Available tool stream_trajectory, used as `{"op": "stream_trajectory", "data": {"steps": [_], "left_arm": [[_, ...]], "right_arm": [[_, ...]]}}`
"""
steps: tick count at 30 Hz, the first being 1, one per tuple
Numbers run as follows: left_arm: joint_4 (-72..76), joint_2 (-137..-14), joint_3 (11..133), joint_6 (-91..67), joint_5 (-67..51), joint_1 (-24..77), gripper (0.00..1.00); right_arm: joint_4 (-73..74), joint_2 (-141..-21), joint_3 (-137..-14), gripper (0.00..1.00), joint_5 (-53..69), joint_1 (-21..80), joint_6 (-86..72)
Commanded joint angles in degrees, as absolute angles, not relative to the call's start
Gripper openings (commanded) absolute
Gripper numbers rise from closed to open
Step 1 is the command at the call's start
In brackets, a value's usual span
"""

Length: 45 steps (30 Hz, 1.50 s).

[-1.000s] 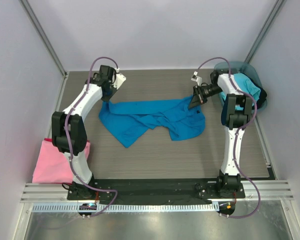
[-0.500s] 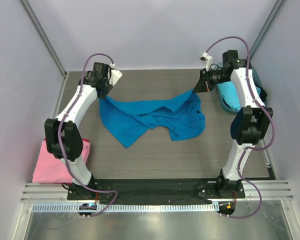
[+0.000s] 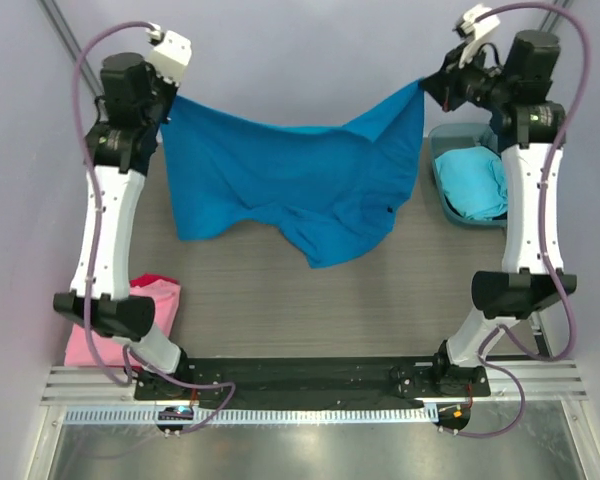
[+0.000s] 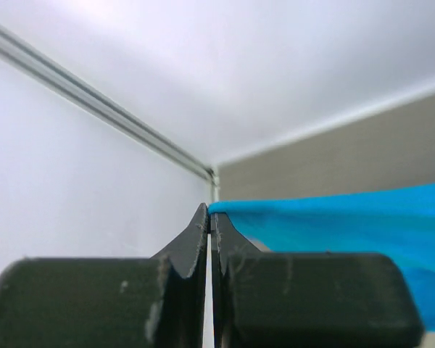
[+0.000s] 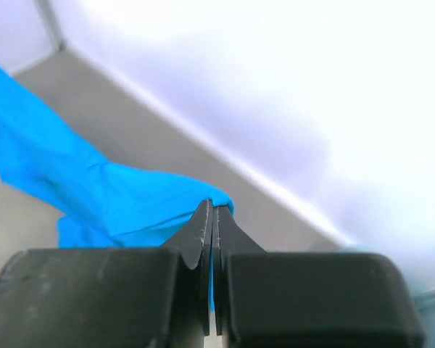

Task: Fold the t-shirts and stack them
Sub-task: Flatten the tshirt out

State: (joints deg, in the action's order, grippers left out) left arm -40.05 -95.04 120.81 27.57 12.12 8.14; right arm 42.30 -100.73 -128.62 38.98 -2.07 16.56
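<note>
1. Blue cloth is now up off the counter. A second ago the deep blue t-shirt lies crumpled between the arms; now it hangs spread out, its top edge stretched from wrist to wrist.
2. Both the left arm and the right arm have risen and swung outward, pulling the shirt wide.
3. Left jaws are closed on the shirt's upper left corner, and the wrist view shows cloth pinched between the tips. Right jaws are clamped the same way on the upper right corner.
4. The lower part sags in uneven folds, longest near the middle, so the shirt is opened but not smooth.
5. By my reading this is the shake-out before laying it flat; no fold has been made yet.
6. The pink t-shirt lies at the counter's near left edge, and the lighter cyan t-shirt sits in the teal tub on the right.
</note>
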Motion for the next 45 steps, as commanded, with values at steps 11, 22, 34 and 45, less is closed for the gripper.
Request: {"op": "stream_trajectory", "data": {"steps": [11, 22, 34, 45], "left_arm": [[-31.72, -67.87, 108.91, 31.02, 9.32, 8.00, 0.00], [-42.45, -52.13, 107.75, 31.20, 6.86, 8.09, 0.00], [-42.80, -54.49, 107.59, 32.17, 7.03, 8.09, 0.00], [-37.27, -64.06, 87.90, 29.98, 2.65, 8.09, 0.00]], "right_arm": [[32.78, -75.86, -124.37, 0.01, 29.36, -1.32, 13.81], [48.15, -64.08, -136.46, 0.01, 30.14, -1.76, 13.36], [43.69, -63.54, -133.96, 0.01, 31.38, -8.09, 10.29], [29.89, -72.59, -108.48, 0.01, 34.28, -7.65, 14.67]]}}
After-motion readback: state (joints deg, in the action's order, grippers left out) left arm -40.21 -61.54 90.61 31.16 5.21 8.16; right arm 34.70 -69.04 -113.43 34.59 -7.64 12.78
